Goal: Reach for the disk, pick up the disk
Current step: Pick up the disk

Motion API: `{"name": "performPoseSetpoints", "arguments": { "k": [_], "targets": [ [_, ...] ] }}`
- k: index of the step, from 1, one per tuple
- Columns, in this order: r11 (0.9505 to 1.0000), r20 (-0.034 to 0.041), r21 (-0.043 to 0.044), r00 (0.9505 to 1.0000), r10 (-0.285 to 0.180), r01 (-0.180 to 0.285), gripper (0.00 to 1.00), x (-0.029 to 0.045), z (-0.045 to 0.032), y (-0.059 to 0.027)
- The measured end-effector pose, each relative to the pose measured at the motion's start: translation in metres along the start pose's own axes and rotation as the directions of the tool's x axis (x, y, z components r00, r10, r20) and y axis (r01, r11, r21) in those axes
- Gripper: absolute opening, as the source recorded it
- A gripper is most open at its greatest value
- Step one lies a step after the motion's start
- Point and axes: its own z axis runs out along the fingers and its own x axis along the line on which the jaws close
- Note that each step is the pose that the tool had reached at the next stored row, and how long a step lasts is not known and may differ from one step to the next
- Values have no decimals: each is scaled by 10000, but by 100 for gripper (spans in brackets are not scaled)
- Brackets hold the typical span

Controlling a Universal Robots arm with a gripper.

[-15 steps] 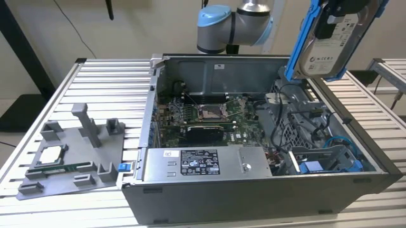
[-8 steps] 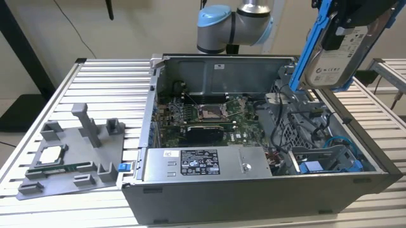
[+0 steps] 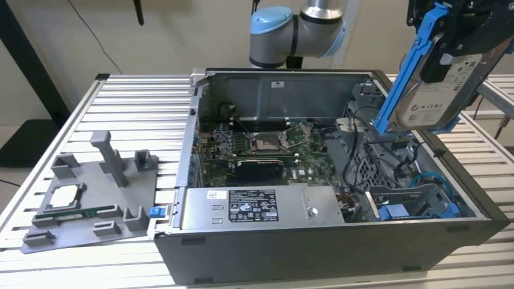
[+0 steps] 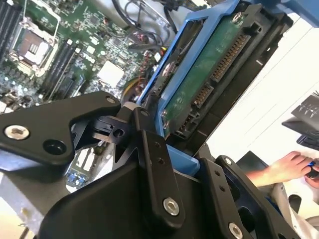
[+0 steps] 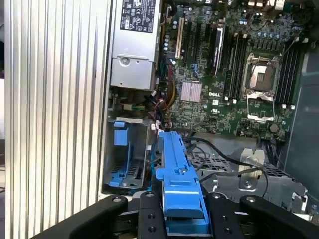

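Note:
The disk (image 3: 437, 96) hangs tilted on edge above the exterior view's right end of the open computer case (image 3: 321, 241). Its silver face with a white label shows there, edged by a blue carrier frame (image 3: 405, 72). My gripper (image 3: 449, 45) is shut on its upper part. In the second wrist view the disk's green circuit side (image 4: 209, 74) and connector run between my black fingers (image 4: 149, 164). The carrier's blue edge (image 5: 177, 184) sits clamped between the fingers (image 5: 224, 214) in the first wrist view, above the case's drive bay.
Inside the case lie the motherboard (image 3: 265, 141), a power supply (image 3: 257, 208), cables and a blue bracket (image 3: 398, 211). A grey fixture (image 3: 88, 205) with a CPU chip (image 3: 64, 195) stands on the slatted table (image 3: 136, 102). A person's hand (image 4: 284, 167) is nearby.

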Motion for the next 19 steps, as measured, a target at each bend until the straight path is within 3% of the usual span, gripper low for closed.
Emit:
{"name": "performPoseSetpoints", "arguments": {
  "k": [12,16,19],
  "targets": [
    [10000,57,-28,10000,4,-4,0,433,153,-3],
    [10000,68,-27,10000,7,-7,0,543,221,9],
    [10000,71,-27,10000,10,-10,0,584,274,14]
  ]
}}
